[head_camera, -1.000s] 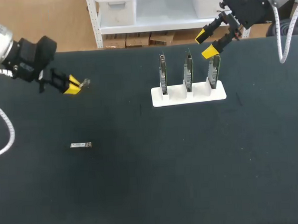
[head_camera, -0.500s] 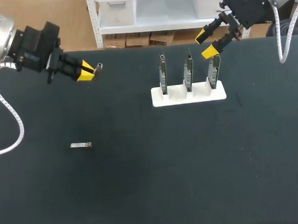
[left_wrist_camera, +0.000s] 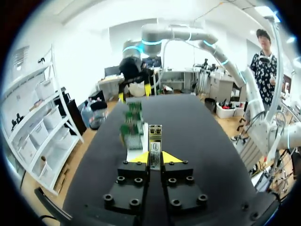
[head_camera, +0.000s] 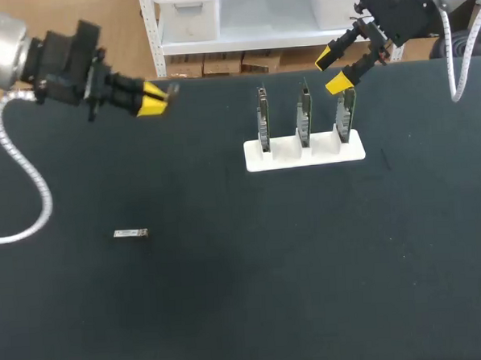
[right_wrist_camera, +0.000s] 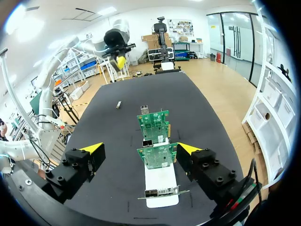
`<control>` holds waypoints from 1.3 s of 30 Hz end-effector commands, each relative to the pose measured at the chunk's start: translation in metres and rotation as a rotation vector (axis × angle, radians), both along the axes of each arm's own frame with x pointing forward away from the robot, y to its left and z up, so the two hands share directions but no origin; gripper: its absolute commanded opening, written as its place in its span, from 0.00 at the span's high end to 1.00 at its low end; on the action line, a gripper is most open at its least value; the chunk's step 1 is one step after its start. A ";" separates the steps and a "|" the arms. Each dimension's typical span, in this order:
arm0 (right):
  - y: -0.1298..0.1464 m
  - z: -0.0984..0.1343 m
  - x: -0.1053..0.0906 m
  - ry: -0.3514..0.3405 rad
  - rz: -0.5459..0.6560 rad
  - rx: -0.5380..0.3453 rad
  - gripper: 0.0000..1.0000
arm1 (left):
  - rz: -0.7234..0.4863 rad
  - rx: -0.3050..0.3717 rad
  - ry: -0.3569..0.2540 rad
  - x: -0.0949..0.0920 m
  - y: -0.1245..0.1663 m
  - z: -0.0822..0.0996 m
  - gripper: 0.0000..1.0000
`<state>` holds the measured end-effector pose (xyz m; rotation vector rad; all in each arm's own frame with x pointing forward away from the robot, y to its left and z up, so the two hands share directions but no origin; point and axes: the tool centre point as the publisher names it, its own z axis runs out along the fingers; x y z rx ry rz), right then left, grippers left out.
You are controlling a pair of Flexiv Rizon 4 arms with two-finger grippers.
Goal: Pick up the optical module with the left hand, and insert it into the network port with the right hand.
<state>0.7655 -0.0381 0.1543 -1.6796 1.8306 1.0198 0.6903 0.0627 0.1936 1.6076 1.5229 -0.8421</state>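
Note:
My left gripper (head_camera: 157, 100) hangs above the table's far left, shut on a small silver optical module (head_camera: 171, 90) that sticks out past its yellow tips. In the left wrist view the module (left_wrist_camera: 154, 143) stands clamped between the fingers, pointing toward the white stand (left_wrist_camera: 134, 153) of green network cards (left_wrist_camera: 132, 120). My right gripper (head_camera: 331, 70) is open above the rightmost card (head_camera: 346, 112) of the stand (head_camera: 304, 153). In the right wrist view the cards (right_wrist_camera: 156, 155) stand between and below its wide-spread fingers (right_wrist_camera: 91, 149), untouched.
A second silver module (head_camera: 131, 233) lies flat on the black table at the left, also visible as the small module (right_wrist_camera: 118, 105) beyond the cards. The stand holds three upright cards in a row, at the table's far middle.
My left gripper has moved right and toward the far edge, carrying the module nearer the stand. The right arm has stayed still.

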 end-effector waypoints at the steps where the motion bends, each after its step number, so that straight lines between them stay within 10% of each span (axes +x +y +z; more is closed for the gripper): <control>1: 0.000 0.000 -0.003 -0.005 -0.006 -0.001 0.00 | -0.036 -0.027 -0.006 0.008 -0.036 0.012 1.00; 10: 0.000 0.000 -0.003 -0.005 -0.006 -0.001 0.00 | -0.110 -0.177 -0.073 0.002 -0.066 0.035 1.00; 24: 0.000 0.000 -0.003 -0.005 -0.006 -0.001 0.00 | -0.067 -0.166 -0.093 0.000 -0.065 0.036 1.00; 39: 0.000 0.000 -0.003 -0.005 -0.006 -0.001 0.00 | 0.037 -0.191 -0.148 -0.014 -0.140 0.047 1.00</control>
